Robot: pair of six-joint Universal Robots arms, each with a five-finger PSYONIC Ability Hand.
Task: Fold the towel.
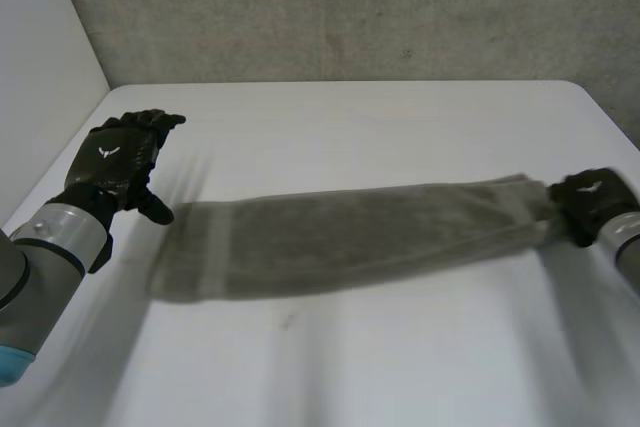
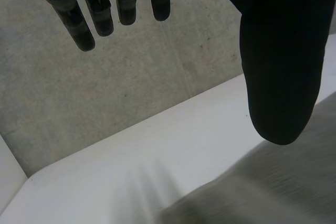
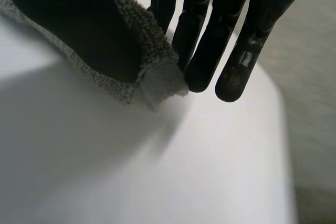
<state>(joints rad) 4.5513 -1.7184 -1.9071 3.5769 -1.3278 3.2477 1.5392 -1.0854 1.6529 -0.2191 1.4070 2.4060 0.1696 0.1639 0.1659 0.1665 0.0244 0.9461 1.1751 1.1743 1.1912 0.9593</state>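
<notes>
Grey towel (image 1: pixel 340 237) stretches in a long band across the table (image 1: pixel 350 367). Right hand (image 1: pixel 590 202) pinches one end, thumb against fingers; left hand (image 1: pixel 120 162), fingers straight, holds nothing beside the other end. Best to grip that end squarely before folding.

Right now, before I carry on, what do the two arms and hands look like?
Both hands are black with a small white mark on the back: left hand, right hand. The left hand's fingers are slim, segmented, grey-banded; its thumb is smooth and rounded. The left arm is a grey cylinder with a light-blue cap; the right arm is grey too.
</notes>
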